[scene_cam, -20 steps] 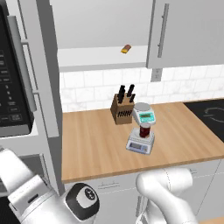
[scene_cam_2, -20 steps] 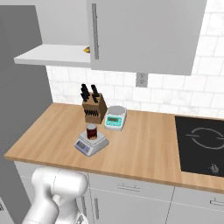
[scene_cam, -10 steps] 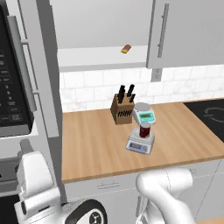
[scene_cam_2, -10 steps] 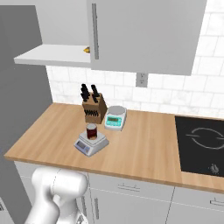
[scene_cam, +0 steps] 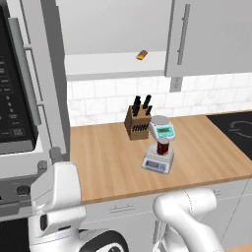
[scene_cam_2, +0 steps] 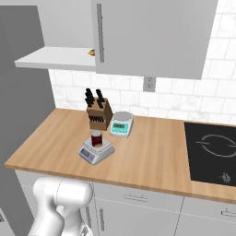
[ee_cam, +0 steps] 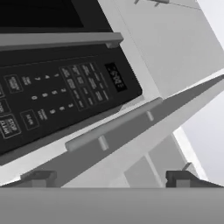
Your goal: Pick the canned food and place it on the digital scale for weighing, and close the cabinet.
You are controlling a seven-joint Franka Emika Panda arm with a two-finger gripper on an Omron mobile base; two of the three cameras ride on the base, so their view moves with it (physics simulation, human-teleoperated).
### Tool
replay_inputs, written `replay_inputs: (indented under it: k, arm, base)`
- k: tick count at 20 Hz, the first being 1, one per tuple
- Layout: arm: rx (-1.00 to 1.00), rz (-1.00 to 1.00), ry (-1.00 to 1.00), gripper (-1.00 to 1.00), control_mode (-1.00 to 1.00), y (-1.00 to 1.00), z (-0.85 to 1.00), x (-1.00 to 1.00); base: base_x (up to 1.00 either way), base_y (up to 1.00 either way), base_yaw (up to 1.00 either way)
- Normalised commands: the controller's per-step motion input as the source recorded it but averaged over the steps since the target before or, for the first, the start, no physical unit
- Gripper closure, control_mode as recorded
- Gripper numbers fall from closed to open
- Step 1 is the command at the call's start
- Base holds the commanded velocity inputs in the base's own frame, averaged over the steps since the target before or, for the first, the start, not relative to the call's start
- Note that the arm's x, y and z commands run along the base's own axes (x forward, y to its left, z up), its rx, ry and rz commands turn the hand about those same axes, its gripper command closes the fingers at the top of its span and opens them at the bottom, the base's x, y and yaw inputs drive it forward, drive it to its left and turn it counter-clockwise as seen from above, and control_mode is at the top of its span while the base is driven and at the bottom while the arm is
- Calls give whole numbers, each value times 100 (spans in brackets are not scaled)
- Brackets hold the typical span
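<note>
Pincer: you have the gripper (ee_cam: 111, 178) released, its two dark fingertips (ee_cam: 38, 178) standing wide apart with nothing between them.
Ahead of the pincer: you are looking straight at the open cabinet door (ee_cam: 131, 140), seen nearly edge-on, with its silver bar handle (ee_cam: 114, 124) just beyond the tips; the black microwave panel (ee_cam: 57, 98) sits past the handle.
Canned food: your canned food (scene_cam: 163, 146) is a small dark red cylinder with a light grey top, standing upright, well away from the pincer on the wooden counter (scene_cam: 110, 157).
Digital scale: the can rests on the low square silver-grey digital scale (scene_cam_2: 96, 151), narrower than its platform, well apart from your fingertips.
Cabinet: the light grey cabinet (scene_cam: 206, 34) hangs above the counter; its left bay stands open, showing a white shelf (scene_cam: 113, 63) with a small brown item (scene_cam: 141, 54) on it.
Neighbours of the scale: a knife block (scene_cam_2: 99, 114) and a white scale (scene_cam_2: 121, 124) stand just behind it.
</note>
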Motion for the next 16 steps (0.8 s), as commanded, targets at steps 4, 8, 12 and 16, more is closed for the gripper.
replay_inputs:
  k: [4,8,12,16]
  arm:
    - [13,0,16,-100,-100,-64,7,0]
    - [4,-2,19,-100,-100,-30,7,22]
    - [-7,-8,13,-100,-100,49,0,18]
    - [-28,-12,15,-100,-100,42,0,0]
  base:
    - [0,0,0]
    - [0,0,0]
    - [0,0,0]
    - [0,0,0]
